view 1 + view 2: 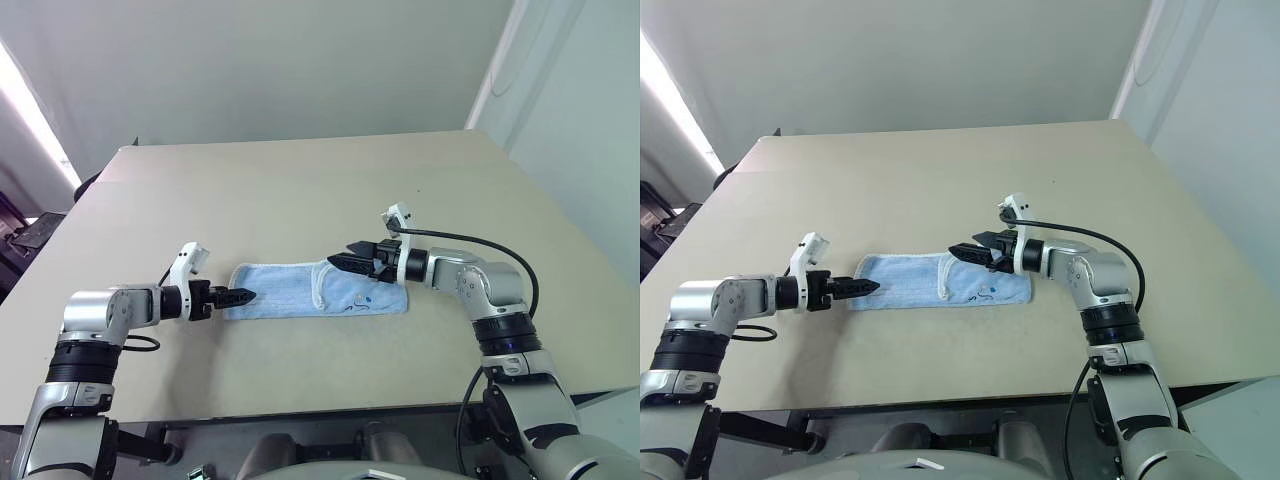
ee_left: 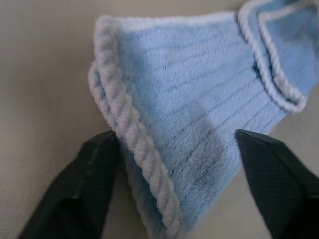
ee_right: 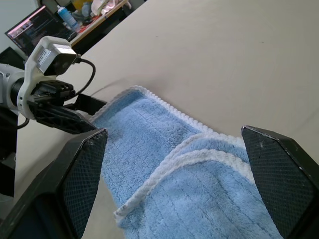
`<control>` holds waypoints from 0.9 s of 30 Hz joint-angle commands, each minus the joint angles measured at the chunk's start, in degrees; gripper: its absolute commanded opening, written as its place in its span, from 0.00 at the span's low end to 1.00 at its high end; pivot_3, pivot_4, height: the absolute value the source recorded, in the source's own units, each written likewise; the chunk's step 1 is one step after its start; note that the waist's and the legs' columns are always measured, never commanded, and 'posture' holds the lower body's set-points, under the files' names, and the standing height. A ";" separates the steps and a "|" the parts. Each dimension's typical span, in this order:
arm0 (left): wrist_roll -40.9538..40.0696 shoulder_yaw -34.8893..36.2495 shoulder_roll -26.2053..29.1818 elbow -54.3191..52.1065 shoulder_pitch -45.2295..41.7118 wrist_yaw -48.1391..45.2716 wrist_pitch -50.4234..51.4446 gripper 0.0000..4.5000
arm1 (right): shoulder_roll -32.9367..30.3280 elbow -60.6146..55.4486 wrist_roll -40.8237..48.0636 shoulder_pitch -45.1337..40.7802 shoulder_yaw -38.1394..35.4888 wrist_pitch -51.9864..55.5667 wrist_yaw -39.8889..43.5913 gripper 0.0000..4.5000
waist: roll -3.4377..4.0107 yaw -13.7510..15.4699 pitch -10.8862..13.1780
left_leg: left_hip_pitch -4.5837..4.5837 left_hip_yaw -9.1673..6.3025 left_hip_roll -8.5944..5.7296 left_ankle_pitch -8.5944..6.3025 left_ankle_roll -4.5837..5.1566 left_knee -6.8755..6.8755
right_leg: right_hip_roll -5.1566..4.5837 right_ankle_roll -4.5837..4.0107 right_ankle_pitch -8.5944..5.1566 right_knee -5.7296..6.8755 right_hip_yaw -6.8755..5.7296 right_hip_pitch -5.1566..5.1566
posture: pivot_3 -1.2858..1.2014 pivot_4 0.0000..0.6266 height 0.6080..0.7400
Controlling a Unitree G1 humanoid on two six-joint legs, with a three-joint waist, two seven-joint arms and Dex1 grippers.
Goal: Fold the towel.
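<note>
Terry cloth in light blue, the towel is lying as a long, partly folded strip on the tan bench, stretching between the two pincers. The left pincer is sitting at the strip's near end with its black fingers spread either side of the corded whitish border; nothing is gripped yet, though the end layers are lying between the fingers. The right pincer is hovering just above the far end, over the turned-back flap, with its fingers wide apart and holding nothing. A small dark embroidered mark is showing just below the right pincer.

Risks, as judged from this arrangement: the left pincer is straddling a stacked edge, so a shallow closure is likely to be catching only the upper layer, letting the fold open on lifting. The thick border is also liable to be slipping out of the fingertips. The loose flap under the right pincer is apt to be bunching or dragging if that pincer descends off-centre, skewing the next fold.
</note>
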 commanded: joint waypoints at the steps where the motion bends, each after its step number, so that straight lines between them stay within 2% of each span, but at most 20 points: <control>1: 0.60 -5.86 -1.21 0.94 1.91 -3.45 1.60 0.57 | -0.04 -2.30 1.14 0.02 -1.74 0.00 -1.01 1.00 | 0.00 -0.10 0.00 | -0.01 0.00 0.00 -0.01 0.02 -0.01 | 0.00 0.03 -0.01 0.00 0.00 -0.01 | 0.52 0.00 1.00; 8: -2.14 -0.82 0.90 0.06 1.85 -6.30 3.03 0.01 | 0.49 -2.33 1.34 0.95 -1.86 -1.31 -2.53 1.00 | -0.04 -0.39 0.03 | -0.07 -0.02 0.01 -0.04 0.06 -0.02 | -0.01 0.06 -0.02 0.00 0.00 -0.08 | 0.52 0.00 1.00; 15: -0.65 1.10 6.34 1.91 1.73 -6.22 1.52 0.01 | 0.46 -3.13 2.60 1.47 -2.63 -2.26 -1.63 1.00 | -0.14 -0.83 0.09 | -0.09 -0.02 0.10 -0.04 0.06 -0.03 | 0.11 0.06 -0.02 0.03 0.01 -0.15 | 0.52 0.00 1.00; 27: -3.81 7.14 20.41 0.39 6.78 -12.84 2.23 0.01 | -3.12 -7.39 4.85 4.46 -1.84 -1.37 2.69 1.00 | -0.35 -0.61 0.23 | -0.10 -0.02 0.14 -0.04 0.06 -0.05 | 0.13 -0.01 -0.07 0.05 -0.01 -0.19 | 0.52 0.00 1.00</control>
